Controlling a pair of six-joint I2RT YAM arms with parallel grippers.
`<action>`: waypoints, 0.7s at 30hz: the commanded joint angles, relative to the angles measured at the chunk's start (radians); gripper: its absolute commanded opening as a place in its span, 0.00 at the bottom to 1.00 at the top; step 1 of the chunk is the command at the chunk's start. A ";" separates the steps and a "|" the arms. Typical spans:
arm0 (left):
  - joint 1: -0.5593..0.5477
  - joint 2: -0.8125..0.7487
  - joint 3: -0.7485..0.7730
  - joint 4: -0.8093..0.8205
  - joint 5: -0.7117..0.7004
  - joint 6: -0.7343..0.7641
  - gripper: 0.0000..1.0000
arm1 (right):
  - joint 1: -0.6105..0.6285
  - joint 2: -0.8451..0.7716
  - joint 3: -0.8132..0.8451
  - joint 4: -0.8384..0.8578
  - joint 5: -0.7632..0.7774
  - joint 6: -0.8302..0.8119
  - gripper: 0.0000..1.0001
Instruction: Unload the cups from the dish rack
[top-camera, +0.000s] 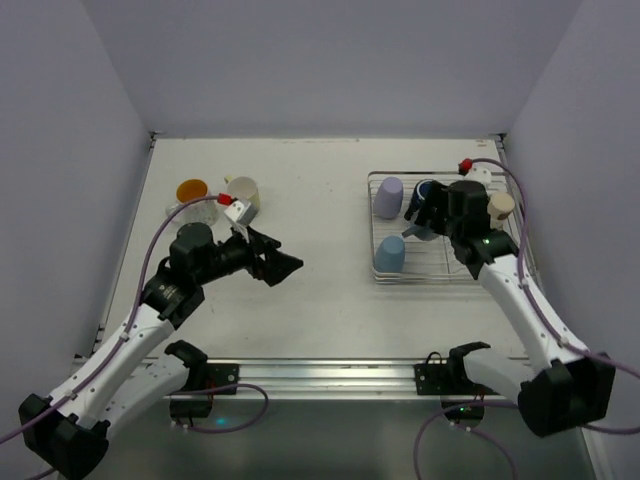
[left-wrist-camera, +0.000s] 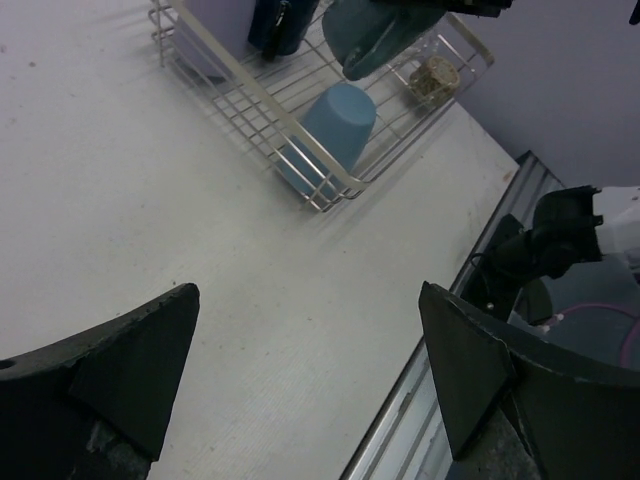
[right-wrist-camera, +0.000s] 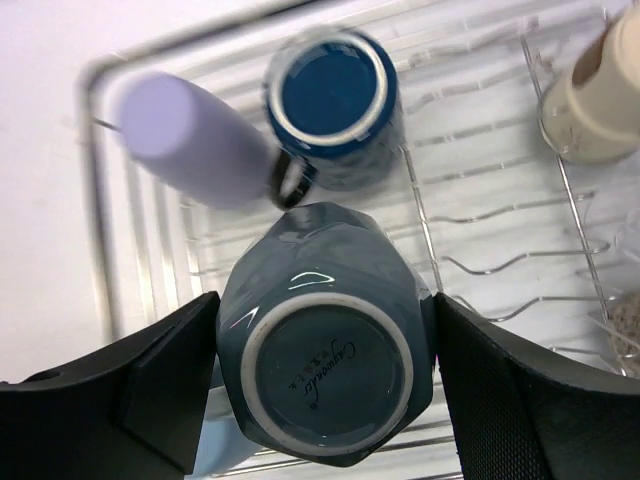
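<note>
The wire dish rack stands at the right of the table. In it are a lavender cup, a navy mug, a light blue cup and a cream cup. My right gripper is shut on a grey faceted cup, held bottom-up over the rack. The navy mug and lavender cup lie beyond it. My left gripper is open and empty over the table's middle. An orange-inside cup and a pale yellow-green cup stand on the table at far left.
The left wrist view shows the rack's near corner, the light blue cup and a small speckled object in the rack. The metal rail runs along the near edge. Walls close in left, right and back.
</note>
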 joint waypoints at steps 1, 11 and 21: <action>-0.004 0.036 0.011 0.203 0.118 -0.156 0.95 | 0.000 -0.221 -0.021 0.187 -0.108 0.007 0.22; -0.030 0.222 -0.062 0.723 0.214 -0.558 0.83 | 0.010 -0.544 -0.298 0.601 -0.744 0.384 0.21; -0.155 0.369 -0.038 0.867 0.128 -0.647 0.77 | 0.153 -0.483 -0.406 0.954 -0.855 0.571 0.22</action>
